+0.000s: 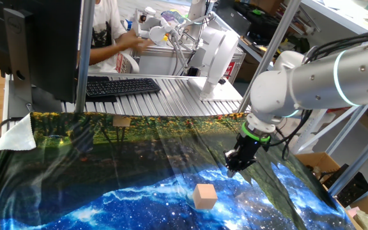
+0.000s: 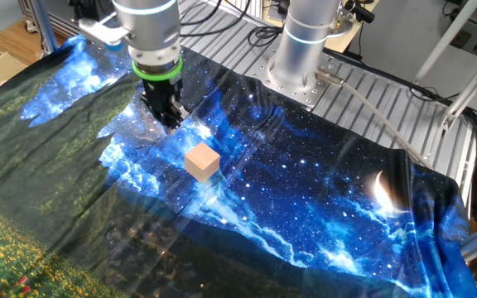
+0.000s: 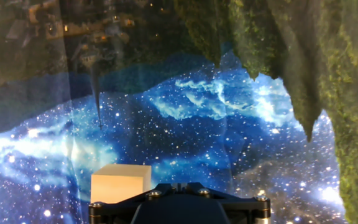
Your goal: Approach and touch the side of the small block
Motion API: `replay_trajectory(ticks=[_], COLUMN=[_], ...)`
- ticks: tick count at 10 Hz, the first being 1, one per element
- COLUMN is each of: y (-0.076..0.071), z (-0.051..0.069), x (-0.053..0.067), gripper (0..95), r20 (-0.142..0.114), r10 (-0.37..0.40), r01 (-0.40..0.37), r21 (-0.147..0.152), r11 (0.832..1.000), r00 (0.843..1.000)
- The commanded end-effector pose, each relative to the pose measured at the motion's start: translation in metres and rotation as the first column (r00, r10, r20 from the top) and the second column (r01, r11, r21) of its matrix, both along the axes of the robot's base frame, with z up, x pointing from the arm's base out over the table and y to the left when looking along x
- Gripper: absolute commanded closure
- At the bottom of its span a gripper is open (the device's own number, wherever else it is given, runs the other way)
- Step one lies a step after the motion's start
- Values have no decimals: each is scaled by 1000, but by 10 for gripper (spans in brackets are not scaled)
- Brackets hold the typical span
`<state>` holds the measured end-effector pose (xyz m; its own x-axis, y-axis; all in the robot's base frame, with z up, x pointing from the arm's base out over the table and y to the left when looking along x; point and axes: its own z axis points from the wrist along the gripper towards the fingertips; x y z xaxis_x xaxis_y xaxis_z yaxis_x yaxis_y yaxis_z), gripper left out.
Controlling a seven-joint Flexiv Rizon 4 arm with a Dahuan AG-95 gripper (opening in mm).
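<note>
**Colleague:** What's nearest to you on the table right now?

**Me:** From one fixed view, the small block (image 1: 204, 196) sits closest to the near edge, flat on the printed cloth (image 1: 107, 185), on the bright blue starry part. It stands alone, nothing touching it.

**Colleague:** And the gripper?

**Me:** The gripper (image 1: 232, 167) hangs just beyond the block and a little toward the right edge, fingers pointing down at the cloth. I see a gap between it and the block in this view. In the other fixed view the gripper (image 2: 171, 120) is near the block (image 2: 202, 161), again apart from it, on the side toward the far left corner.

**Colleague:** Are the fingers wide or narrow?

**Me:** Narrow, closed. The tips look like one dark clump in both fixed views, and the hand view shows the black fingers along its bottom edge, their tips closed together at the middle.

**Colleague:** Does the hand view pick up the block?

**Me:** Yes, the block (image 3: 121, 183) shows low and left of centre, partly cut off by the gripper body, with the starry cloth (image 3: 229, 124) spreading beyond it.

**Colleague:** What lies farther back?

**Me:** The cloth turns dark green toward the far edge. Past that there is a ribbed metal surface (image 1: 171, 102) with a black keyboard (image 1: 121, 85) on it, and behind it a person (image 1: 105, 38) at a bench.
</note>
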<state>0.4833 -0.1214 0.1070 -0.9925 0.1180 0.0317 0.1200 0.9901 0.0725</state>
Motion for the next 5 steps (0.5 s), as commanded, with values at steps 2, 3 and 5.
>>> replay_trajectory(ticks=[2,3,5], y=[-1,-1,-1], z=[-2,-2,-2], x=[1,1,1], gripper=[950,950,950], r20=[7,4,4], r10=[5,3,0], r01=[-5,-3,0], r21=[-17,-14,-18], r11=[1000,1000,1000], r00=[1000,1000,1000])
